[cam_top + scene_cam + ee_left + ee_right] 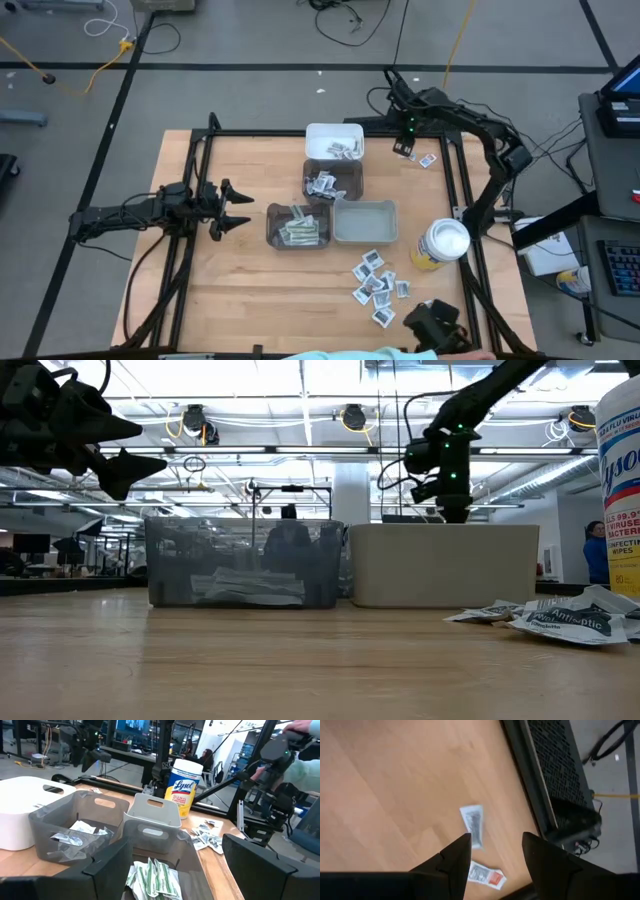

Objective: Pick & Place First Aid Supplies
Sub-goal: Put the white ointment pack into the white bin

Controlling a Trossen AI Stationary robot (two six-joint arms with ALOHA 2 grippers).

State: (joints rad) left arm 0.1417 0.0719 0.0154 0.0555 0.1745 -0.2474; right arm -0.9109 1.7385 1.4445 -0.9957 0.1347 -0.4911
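Note:
First aid supplies lie in a loose pile of white sachets (pixel 375 283) on the wood near the front right. More fill the white bin (pixel 335 131), the dark bin (pixel 333 182) and the grey bin (pixel 297 226). Two small packets lie flat on the table's far right: a white one (pixel 472 824) and a red-marked one (pixel 488 876). My right gripper (pixel 495 840) hangs open above those two, pointing steeply down, with nothing between its fingers. My left gripper (pixel 235 208) waits open and level at the table's left, facing the bins.
A light grey bin (pixel 365 222) stands right of the grey one. A yellow canister with a white lid (pixel 440 245) stands at the right edge. A black frame rail (pixel 530 785) runs close beside the two packets. A person's sleeve (pixel 400 354) shows at the near edge.

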